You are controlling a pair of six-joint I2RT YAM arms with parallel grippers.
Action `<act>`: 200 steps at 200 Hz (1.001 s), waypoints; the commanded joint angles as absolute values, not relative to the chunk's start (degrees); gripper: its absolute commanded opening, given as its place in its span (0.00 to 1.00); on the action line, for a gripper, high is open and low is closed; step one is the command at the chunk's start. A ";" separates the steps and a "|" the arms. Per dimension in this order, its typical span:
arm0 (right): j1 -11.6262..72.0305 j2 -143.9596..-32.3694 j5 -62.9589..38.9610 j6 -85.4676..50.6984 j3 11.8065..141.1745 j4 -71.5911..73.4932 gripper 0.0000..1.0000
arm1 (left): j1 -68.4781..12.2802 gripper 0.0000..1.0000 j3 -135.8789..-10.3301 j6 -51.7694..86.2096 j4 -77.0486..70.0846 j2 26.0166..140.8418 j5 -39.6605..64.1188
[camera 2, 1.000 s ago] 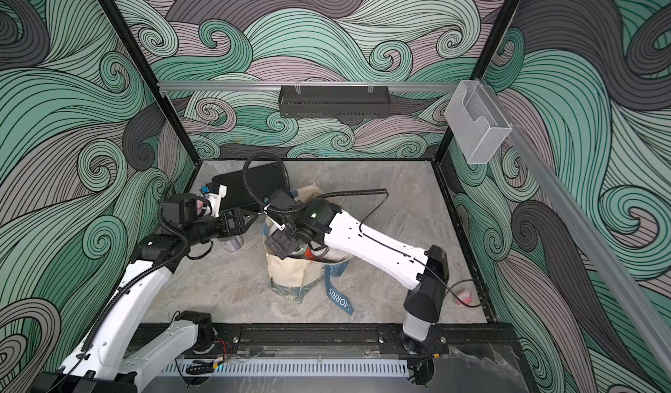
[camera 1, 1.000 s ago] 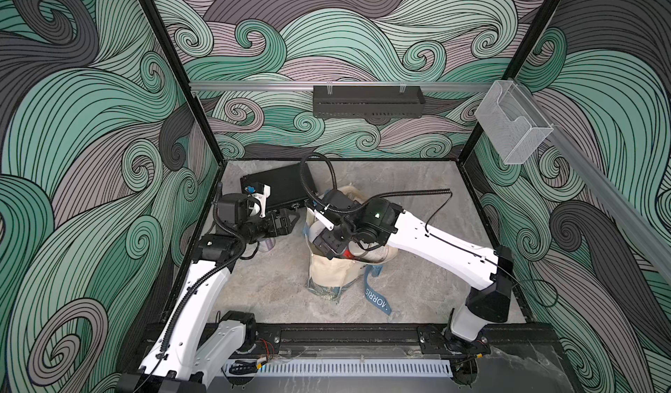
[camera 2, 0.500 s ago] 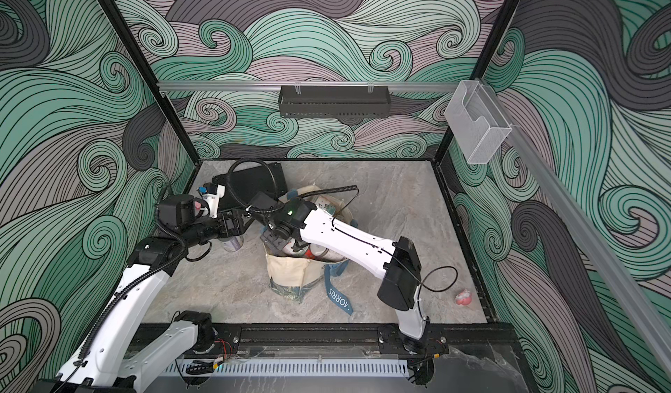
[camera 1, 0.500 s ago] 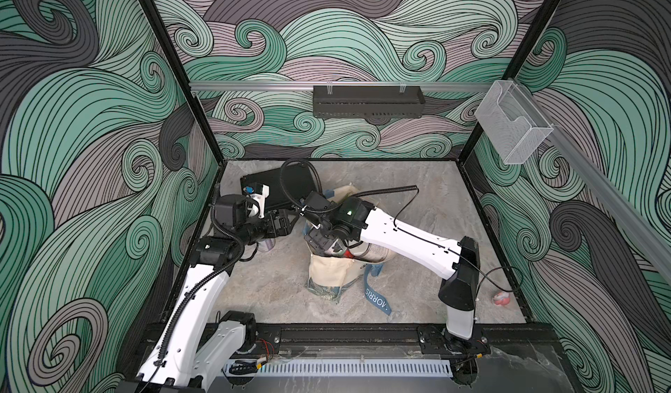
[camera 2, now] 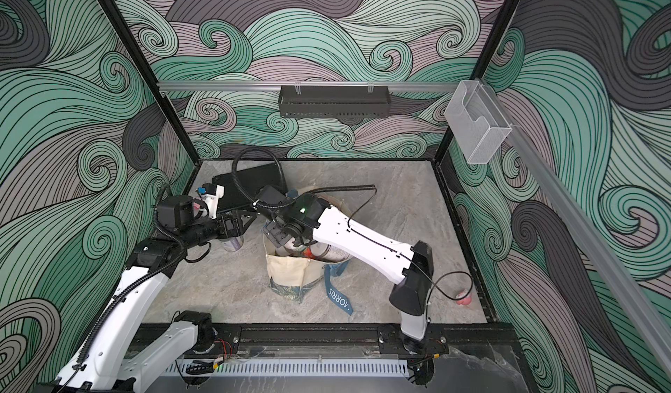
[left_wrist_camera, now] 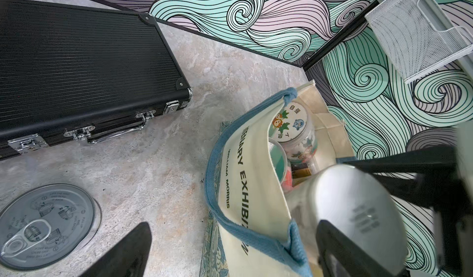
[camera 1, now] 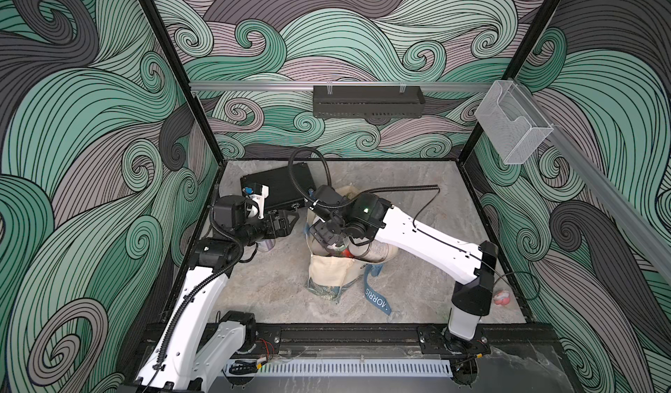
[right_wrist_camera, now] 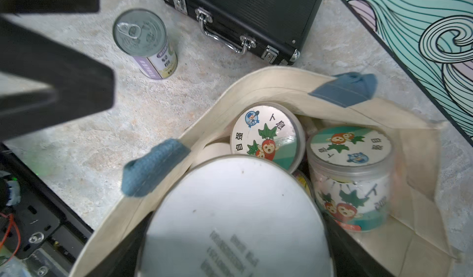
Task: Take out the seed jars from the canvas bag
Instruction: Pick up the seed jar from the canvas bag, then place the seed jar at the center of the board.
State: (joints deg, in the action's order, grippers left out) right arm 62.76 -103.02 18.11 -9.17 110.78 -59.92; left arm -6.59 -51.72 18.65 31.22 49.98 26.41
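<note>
Right now the right gripper [camera 1: 324, 235] sits in the mouth of the cream canvas bag with blue straps [camera 1: 328, 272], near the centre of the bench [camera 1: 417, 198]. Its jaws are clamped across a large clear seed jar with plain silver lid [right_wrist_camera: 235, 219]. The jar's axis tilts up out of the bag, so the lift likely follows that line. At the bag's 9 o'clock the left gripper [camera 1: 288, 223] hangs spread and empty. Sticker-lidded jars [right_wrist_camera: 349, 147] sit inside beside the held one.
</note>
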 commanded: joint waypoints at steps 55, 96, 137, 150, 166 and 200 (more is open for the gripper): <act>61.84 -89.86 14.58 -11.07 105.34 -51.67 0.71 | -7.38 0.99 -51.76 19.17 29.97 48.60 27.51; 60.45 -80.97 9.75 -12.04 96.14 -43.46 0.70 | -7.55 0.98 -51.69 19.08 29.97 48.36 27.16; 60.31 -69.29 7.94 -8.07 82.02 -31.48 0.70 | -7.81 0.99 -51.61 19.08 29.81 48.57 27.16; 60.29 -65.47 7.80 -6.53 77.54 -27.76 0.70 | -7.99 0.99 -51.63 19.08 29.73 48.70 27.20; 60.29 -61.49 8.05 -4.31 73.31 -24.64 0.71 | -8.16 0.98 -51.59 19.07 29.71 48.86 27.16; 60.46 -54.49 7.29 0.06 67.01 -18.69 0.71 | -8.35 0.99 -51.59 18.91 29.75 48.95 26.98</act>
State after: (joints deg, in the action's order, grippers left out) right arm 60.51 -58.39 8.51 -4.40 69.63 -28.64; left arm -7.92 -51.48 18.68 30.81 49.25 26.39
